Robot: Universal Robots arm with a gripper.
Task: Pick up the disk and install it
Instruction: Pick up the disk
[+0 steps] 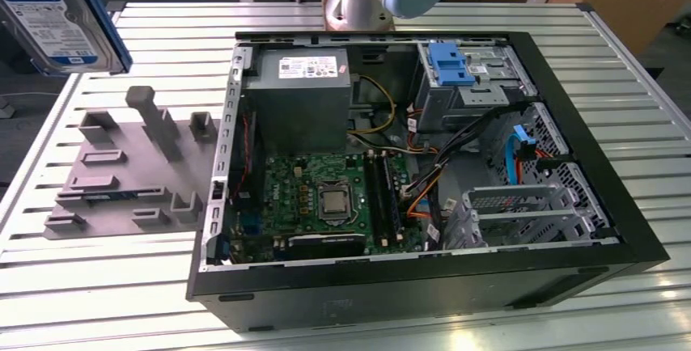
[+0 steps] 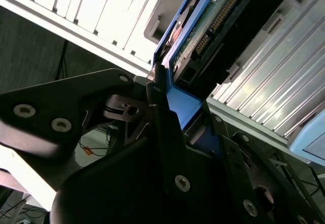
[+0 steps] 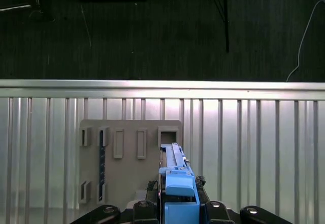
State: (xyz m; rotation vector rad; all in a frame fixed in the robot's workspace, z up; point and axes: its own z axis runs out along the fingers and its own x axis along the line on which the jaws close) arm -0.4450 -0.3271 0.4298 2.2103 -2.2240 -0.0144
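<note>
In the exterior view, I saw the disk [image 1: 54, 15] up in the air at the exterior view's left, over the far corner of the counter [image 1: 108, 286]. It was well apart from the open computer case [image 1: 583, 205]. So I judged that the picking up was done and the putting in was not yet done. The grey holder [image 1: 129, 165] lay on the counter just beside the case. The case had walls all round. Inside it, cables [image 1: 475, 137] crossed near the metal drive bays [image 1: 507, 205]. A blue bracket [image 1: 451, 64] sat in the far bay. The room above the case looked open to me.

In the second wrist view, the pincer [image 2: 185, 117] was closed on the disk's blue frame [image 2: 185, 99], with a black finger on each side. The green board side of the disk showed past the fingers.

In the first wrist view, I looked along the disk's blue edge at the grey holder and the ribbed counter. The counter's edge ran across beyond the holder, with dark floor [image 3: 152, 31] past it. Nothing stood close around the disk.
</note>
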